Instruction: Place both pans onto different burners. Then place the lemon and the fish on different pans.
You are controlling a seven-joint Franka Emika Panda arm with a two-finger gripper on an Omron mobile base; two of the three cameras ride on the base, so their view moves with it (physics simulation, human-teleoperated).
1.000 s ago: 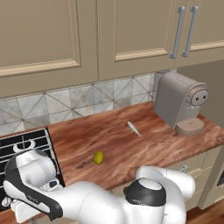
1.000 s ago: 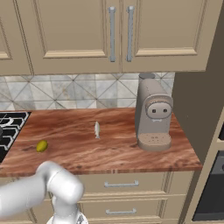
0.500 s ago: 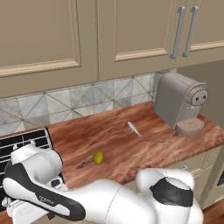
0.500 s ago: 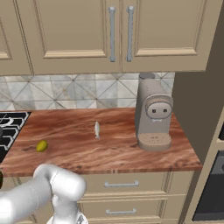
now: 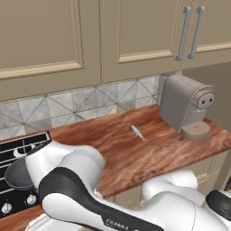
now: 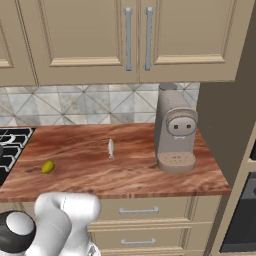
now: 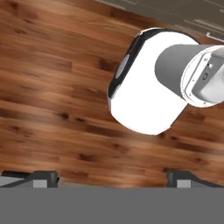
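Counter (image 6: 125, 165): reddish wood grain, smooth, slight sheen. Backsplash (image 6: 90, 107): glossy grey marbled tile. Cabinet doors (image 6: 75, 40): matt beige, brushed-metal handles (image 6: 136, 37). Coffee machine (image 6: 175, 131): matt taupe plastic. Fish (image 6: 111, 148): silvery. Lemon (image 6: 48, 166): dull yellow-green skin.

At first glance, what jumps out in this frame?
The robot's white arm bulks across the foreground of the left base view, hiding part of the hob. Behind it, on the wooden counter, the small fish lies mid-counter, the lemon nearer the hob, and a grey coffee machine stands at the right end.
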